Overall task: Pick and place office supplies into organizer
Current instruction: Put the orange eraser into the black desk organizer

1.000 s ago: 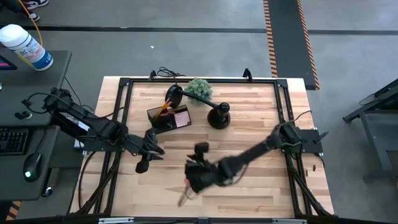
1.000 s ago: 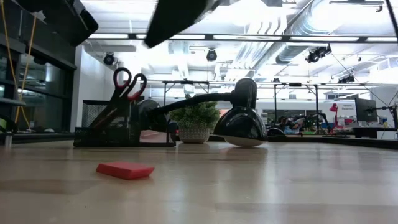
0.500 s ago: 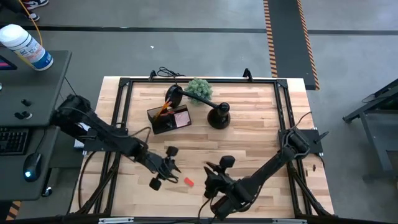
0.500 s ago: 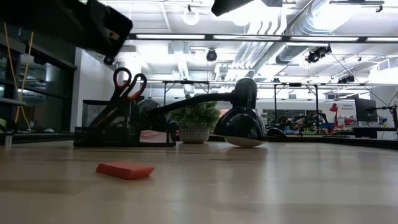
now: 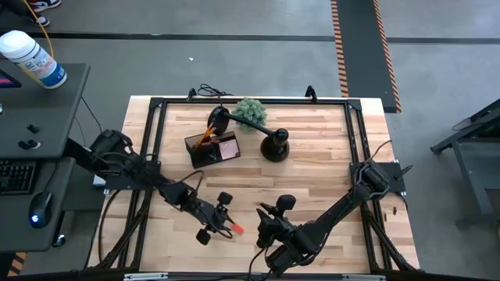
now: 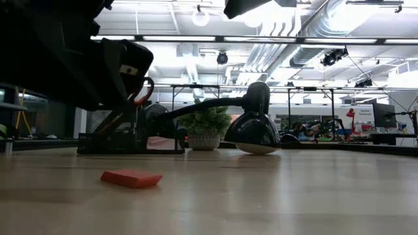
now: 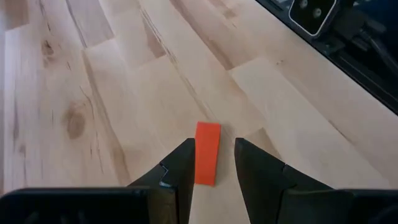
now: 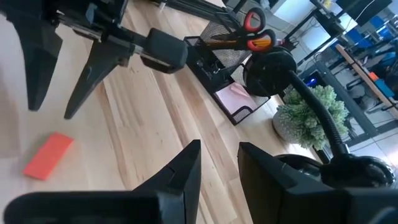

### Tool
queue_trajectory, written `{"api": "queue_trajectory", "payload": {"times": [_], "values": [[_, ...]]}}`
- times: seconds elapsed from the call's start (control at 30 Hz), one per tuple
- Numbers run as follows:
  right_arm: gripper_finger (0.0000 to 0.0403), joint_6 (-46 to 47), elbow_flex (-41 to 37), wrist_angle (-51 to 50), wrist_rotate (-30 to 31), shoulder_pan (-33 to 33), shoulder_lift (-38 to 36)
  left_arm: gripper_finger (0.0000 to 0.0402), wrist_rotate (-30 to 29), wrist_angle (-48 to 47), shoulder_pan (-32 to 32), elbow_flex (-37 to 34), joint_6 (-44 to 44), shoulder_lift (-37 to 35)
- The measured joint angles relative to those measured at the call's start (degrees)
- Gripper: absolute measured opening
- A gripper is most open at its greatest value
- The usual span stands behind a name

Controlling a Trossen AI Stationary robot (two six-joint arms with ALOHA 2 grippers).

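A flat red block [image 5: 236,228] lies on its broad face on the wooden table near the front edge. My left gripper [image 5: 226,221] hangs open just above it, tipped downward. In the left wrist view its fingertips [image 7: 211,165] stand either side of the near end of the block [image 7: 207,152]; the low view shows the gripper [image 6: 78,59] clear of the block [image 6: 130,177]. My right gripper [image 5: 264,225] waits open beside it, nothing between its fingers [image 8: 219,162]. The dark organizer [image 5: 209,150] stands at the far left and holds orange-handled scissors [image 8: 255,31] and a pink pad [image 8: 233,93].
A black lamp lies with its head at the back middle and its round base behind the organizer. A green plant [image 5: 251,110] stands at the far edge. A black frame rail [image 7: 348,37] runs along the table's edge.
My left gripper has come down and moved toward the table's near edge and right, rolling its wrist, until its fingers stand over the red block. My right gripper swung away from the block toward the near edge, then kept still. The block has stayed in place.
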Motion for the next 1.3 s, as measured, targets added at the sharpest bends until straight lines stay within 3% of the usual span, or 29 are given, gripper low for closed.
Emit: {"api": "queue_trajectory", "payload": {"times": [0.2,0.4,0.87,1.3], "values": [[0.0096,0.2,0.0,0.1,-0.3,0.0,0.0,0.0102,0.7,1.9,0.7,1.9,0.0,3.8],[0.0096,1.0,0.0,0.0,-0.8,0.0,0.0,0.0102,5.3,-0.8,3.0,5.8,0.6,7.4],[0.0096,1.4,0.0,0.3,-0.9,0.0,0.0,0.0104,5.2,-5.2,3.5,8.5,3.0,10.0],[0.0096,1.4,0.0,0.7,-0.9,0.0,0.0,0.0235,5.0,-4.4,3.5,8.5,2.8,10.8]]}}
